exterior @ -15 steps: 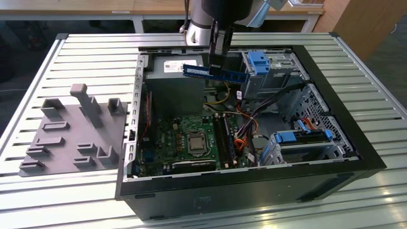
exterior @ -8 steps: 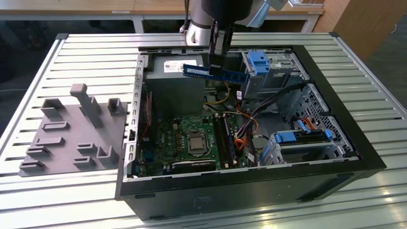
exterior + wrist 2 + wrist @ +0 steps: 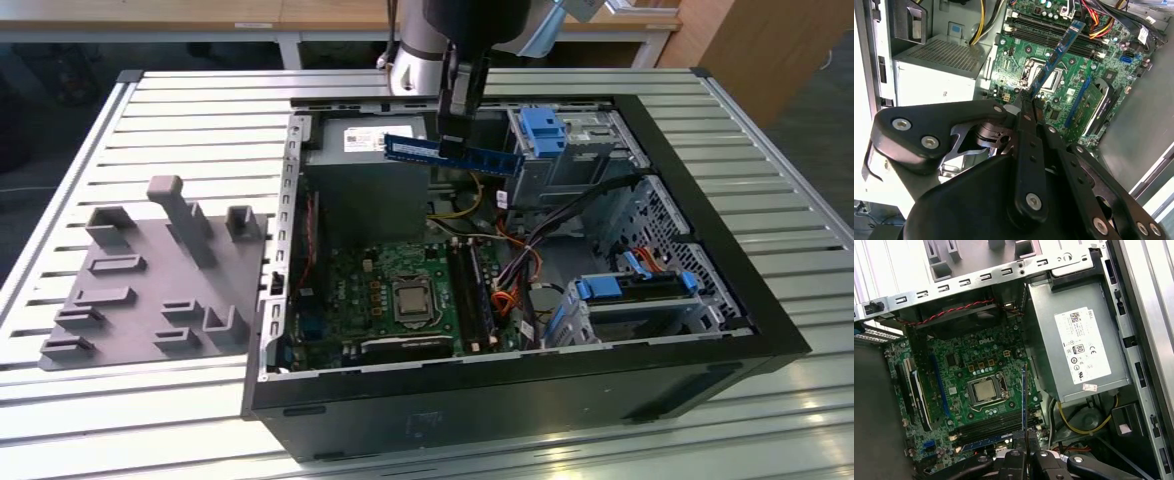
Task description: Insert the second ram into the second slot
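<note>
My gripper hangs over the open computer case, shut on the second ram, a long blue stick held level above the power supply's edge. In the second wrist view the ram sticks out from between the fingers towards the motherboard. Seen edge-on in the first wrist view, the ram rises from the gripper beside the processor socket. The dark memory slots lie well below it on the motherboard, and the second slot is among them. Another blue stick sits in the slot row.
A grey fixture with upright holders stands on the slatted table at the exterior view's left. Inside the case are the power supply, a drive cage with blue latches, and loose cables beside the slots.
</note>
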Robot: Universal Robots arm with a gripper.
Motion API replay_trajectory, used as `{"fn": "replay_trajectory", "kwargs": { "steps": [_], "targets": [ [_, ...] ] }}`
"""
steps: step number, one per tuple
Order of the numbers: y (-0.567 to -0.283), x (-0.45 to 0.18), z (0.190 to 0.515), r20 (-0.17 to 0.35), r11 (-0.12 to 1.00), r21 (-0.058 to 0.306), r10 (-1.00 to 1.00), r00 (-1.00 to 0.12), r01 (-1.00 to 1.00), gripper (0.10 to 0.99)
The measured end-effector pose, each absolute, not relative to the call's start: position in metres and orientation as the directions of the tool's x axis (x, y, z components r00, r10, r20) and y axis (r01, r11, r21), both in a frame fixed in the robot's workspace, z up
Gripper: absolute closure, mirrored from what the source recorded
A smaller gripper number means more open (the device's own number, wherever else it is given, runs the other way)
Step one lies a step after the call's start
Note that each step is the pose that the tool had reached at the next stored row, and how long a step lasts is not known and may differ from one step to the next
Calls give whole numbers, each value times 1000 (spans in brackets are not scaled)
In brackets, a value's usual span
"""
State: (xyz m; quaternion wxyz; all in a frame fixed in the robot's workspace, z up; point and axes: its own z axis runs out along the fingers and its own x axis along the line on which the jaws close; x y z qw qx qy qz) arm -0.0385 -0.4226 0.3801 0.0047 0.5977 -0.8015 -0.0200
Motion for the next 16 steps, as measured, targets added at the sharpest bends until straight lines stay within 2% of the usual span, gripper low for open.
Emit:
{"fn": "replay_trajectory", "kwargs": {
  "steps": [16],
  "targets": [
    [-423,-39,380,-16,296,38,-955,-297,-954,953]
  ]
}}
